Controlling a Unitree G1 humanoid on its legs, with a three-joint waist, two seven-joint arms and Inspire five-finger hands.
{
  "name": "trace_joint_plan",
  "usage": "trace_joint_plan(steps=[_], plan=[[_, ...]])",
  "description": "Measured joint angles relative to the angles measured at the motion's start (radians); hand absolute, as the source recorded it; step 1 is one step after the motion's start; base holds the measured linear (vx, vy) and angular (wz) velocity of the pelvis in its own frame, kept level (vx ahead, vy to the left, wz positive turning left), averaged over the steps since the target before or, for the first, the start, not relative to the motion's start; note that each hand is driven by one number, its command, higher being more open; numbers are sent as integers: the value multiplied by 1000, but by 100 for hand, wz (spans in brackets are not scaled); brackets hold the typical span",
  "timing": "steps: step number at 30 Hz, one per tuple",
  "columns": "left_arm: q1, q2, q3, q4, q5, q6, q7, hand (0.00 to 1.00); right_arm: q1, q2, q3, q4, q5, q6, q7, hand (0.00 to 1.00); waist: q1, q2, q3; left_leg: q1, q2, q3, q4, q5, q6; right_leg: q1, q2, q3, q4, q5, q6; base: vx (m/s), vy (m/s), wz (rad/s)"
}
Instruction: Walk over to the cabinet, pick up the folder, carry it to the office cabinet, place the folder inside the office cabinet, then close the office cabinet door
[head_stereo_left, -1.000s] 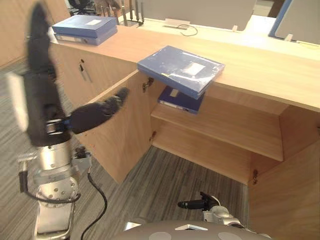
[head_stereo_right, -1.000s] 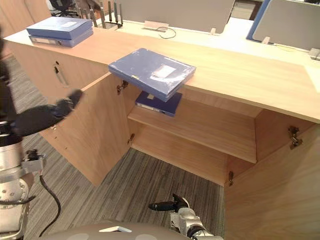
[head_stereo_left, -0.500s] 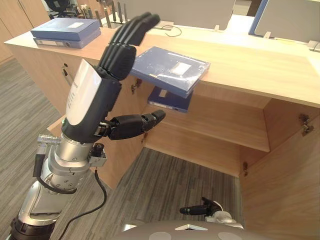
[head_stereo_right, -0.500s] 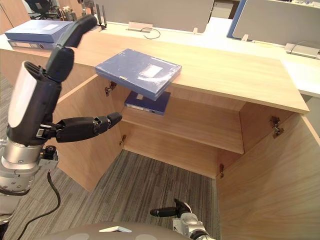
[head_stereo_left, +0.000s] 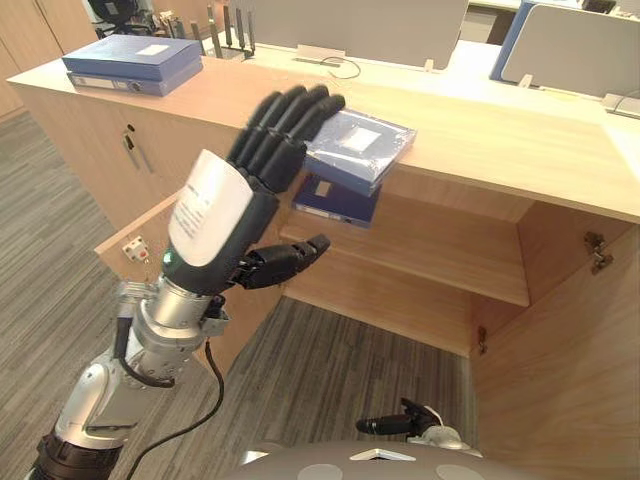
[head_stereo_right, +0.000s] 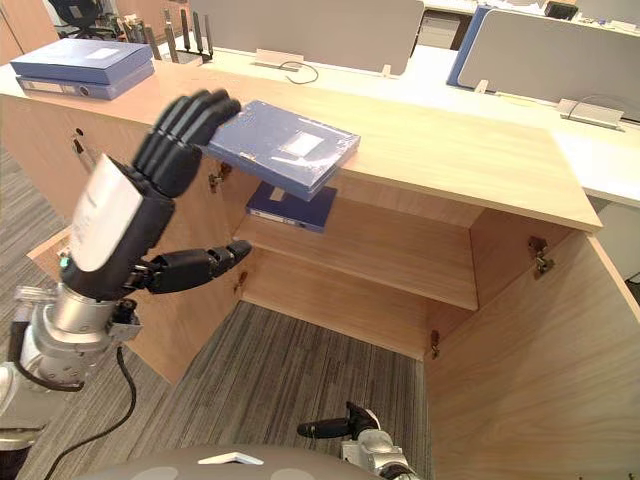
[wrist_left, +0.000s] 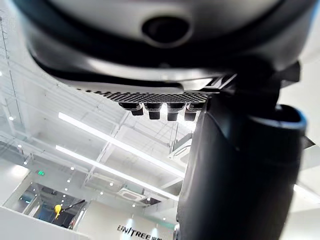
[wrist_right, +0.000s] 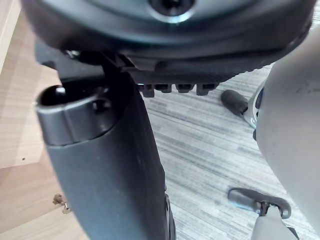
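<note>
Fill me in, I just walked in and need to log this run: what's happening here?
The left robot hand is raised, fingers straight, at the blue folder that overhangs the edge of the cabinet top; contact is unclear and nothing is gripped. The cabinet doors stand open, with a second folder on the shelf inside. The right robot hand hangs low, idle.
</note>
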Motion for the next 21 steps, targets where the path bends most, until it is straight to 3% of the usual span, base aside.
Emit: trace_joint_plan(steps=[5, 10, 21], plan=[[-11, -1, -76, 40, 101, 7, 26, 100, -4, 4, 27, 0, 0, -3, -3, 100, -2, -3, -2, -1, 0, 17, 0, 0, 0, -12, 0, 18, 0, 3, -2, 16, 9, -9], [-97, 0, -157, 118, 166, 29, 36, 100, -7, 4, 31, 0, 0, -14, -12, 100, -25, -5, -3, 1, 0, 37, 0, -1, -1, -24, 1, 40, 0, 9, -5, 0, 4, -11], [-224, -5, -144, 123, 261, 92, 133, 100, -3, 3, -5, -1, 1, -15, -27, 100, -56, -5, -4, -8, 9, 72, 2, -4, -6, -53, 13, 76, 0, 17, -13, -11, -1, -11]])
